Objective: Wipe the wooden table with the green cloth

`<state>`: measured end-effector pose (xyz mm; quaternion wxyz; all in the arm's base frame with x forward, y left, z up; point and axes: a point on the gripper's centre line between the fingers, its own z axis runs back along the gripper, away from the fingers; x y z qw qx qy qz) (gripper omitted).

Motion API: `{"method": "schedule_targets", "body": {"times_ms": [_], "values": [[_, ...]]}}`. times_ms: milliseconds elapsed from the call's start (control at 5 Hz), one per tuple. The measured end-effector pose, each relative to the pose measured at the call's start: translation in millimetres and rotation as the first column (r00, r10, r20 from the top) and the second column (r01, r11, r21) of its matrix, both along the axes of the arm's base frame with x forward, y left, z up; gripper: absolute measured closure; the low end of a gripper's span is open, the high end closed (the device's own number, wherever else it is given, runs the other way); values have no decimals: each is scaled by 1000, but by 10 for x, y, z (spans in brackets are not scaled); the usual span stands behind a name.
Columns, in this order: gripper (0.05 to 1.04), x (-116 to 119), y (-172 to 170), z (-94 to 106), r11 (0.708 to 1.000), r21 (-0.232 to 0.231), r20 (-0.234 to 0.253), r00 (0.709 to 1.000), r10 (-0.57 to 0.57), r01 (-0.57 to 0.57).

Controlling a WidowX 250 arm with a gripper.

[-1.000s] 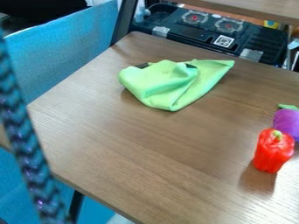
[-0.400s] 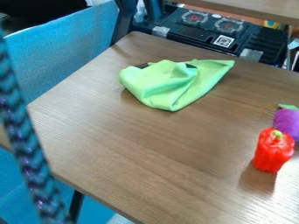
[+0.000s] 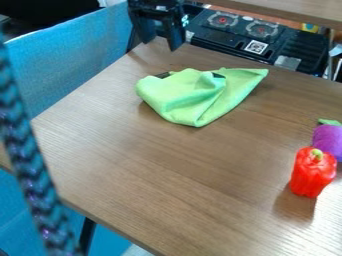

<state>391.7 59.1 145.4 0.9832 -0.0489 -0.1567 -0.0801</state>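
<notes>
Below the fingers (image 3: 176,37), in view, wood grain all across the brown table (image 3: 167,175), down to a dark leg (image 3: 87,235) at lower left, with pale light glaring off the wood well apart at lower right. Left of the fingers, blue fabric (image 3: 73,55) in a tall slanting panel, beneath a dark patch (image 3: 40,15) at upper left. Right of the fingers, a black case (image 3: 304,52) with two round grilles (image 3: 262,29), and above, another wooden top (image 3: 294,10).
</notes>
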Motion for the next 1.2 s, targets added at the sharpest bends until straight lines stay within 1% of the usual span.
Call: {"method": "schedule_targets", "body": {"times_ms": [200, 400, 600, 800, 1000, 1200], "values": [[82, 83, 65, -269, 999, 35, -9, 1000, 18, -17], [82, 185, 152, -540, 997, 69, -36, 999, 42, -39], [82, 321, 186, -697, 995, 84, -49, 997, 62, -57], [82, 475, 129, -783, 994, 89, -54, 996, 72, -67], [82, 588, 102, -887, 993, 89, -72, 993, 90, -83], [82, 654, 85, -949, 991, 87, -81, 991, 110, -103]]}}
